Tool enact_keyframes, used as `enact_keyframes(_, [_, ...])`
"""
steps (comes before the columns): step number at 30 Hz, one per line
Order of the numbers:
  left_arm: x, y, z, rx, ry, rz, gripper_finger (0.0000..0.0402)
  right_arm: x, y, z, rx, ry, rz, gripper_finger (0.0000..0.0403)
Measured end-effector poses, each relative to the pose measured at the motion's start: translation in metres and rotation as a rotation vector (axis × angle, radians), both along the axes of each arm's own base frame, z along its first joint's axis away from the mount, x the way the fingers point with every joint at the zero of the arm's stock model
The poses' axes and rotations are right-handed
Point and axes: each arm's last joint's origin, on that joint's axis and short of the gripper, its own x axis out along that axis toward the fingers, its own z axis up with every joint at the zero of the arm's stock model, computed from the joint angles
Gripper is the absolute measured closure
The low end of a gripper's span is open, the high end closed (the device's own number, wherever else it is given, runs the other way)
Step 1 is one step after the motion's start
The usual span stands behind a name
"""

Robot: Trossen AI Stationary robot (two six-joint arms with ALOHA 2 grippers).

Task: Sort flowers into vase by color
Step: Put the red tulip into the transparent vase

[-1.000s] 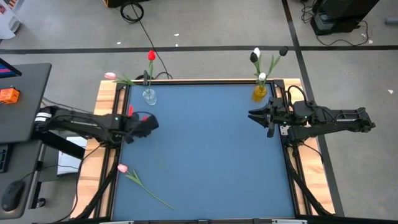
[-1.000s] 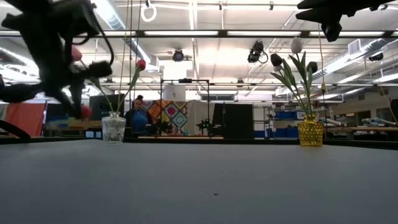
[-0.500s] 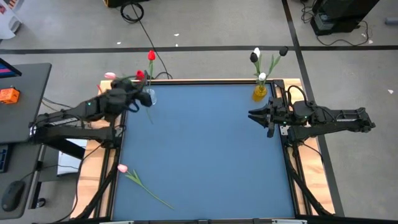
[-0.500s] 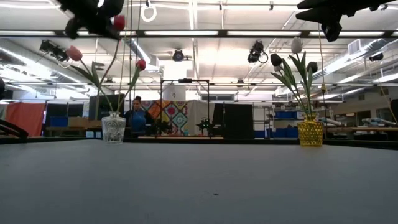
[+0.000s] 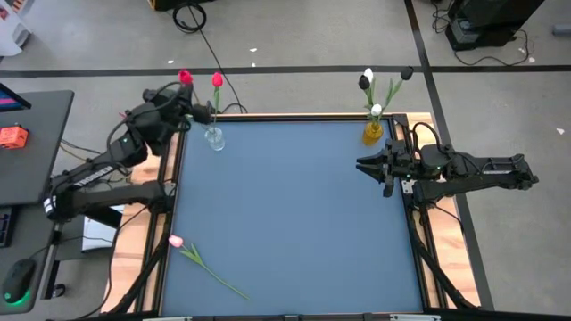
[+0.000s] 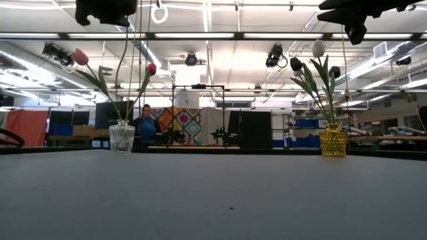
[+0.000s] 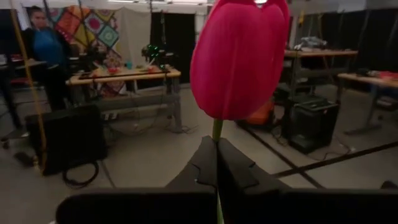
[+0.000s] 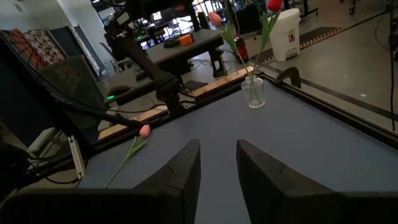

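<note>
My left gripper (image 5: 176, 92) is raised over the table's far left corner, shut on a red tulip whose head (image 5: 185, 78) stands above the fingers. Beside it the clear vase (image 5: 214, 138) holds a red tulip (image 5: 217, 80) and a pink one (image 6: 80, 57) by their stems. The yellow vase (image 5: 373, 132) at the far right holds white and black tulips (image 6: 318, 48). A pink tulip (image 5: 176, 241) lies flat on the near left of the mat. My right gripper (image 5: 370, 165) hovers open at the table's right side, near the yellow vase. My left gripper pinches the red tulip's stem (image 7: 217, 134) just under the head (image 7: 239, 56) between its two shut fingers. The flower is lifted clear and upright, head up. In the low view its stem (image 6: 125, 60) hangs down toward the clear vase (image 6: 122, 137); whether its end is inside, I cannot tell.
The blue mat (image 5: 294, 214) is bare between the two vases and the lying pink tulip. A wooden rim (image 5: 153, 143) frames the table. A person (image 6: 144, 123) stands in the room beyond the far edge.
My left gripper has risen and travelled from above the mat's left side to the far left corner by the clear vase, carrying the red tulip. The flower has turned upright, head above the fingers. The right arm has kept still.
</note>
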Motion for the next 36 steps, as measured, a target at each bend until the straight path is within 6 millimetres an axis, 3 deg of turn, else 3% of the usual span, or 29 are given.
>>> enact_keyframes(17, [0.012, 0.045, -0.013, -0.024, 0.036, -0.027, 0.0401, 0.0, 0.0, 0.0, 0.0, 0.0, 0.0, 0.029])
enact_keyframes(28, [0.011, 0.055, -0.05, -0.12, 0.007, 0.018, 0.0401, 0.0, 0.0, 0.0, 0.0, 0.0, 0.0, 0.029])
enact_keyframes(32, [0.01, 0.056, -0.053, -0.142, -0.014, 0.027, 0.038, 0.0, 0.0, 0.0, 0.0, 0.0, 0.0, 0.029])
enact_keyframes(36, [0.009, 0.056, -0.058, -0.19, 0.015, 0.022, 0.0333, 0.0, 0.0, 0.0, 0.0, 0.0, 0.0, 0.029])
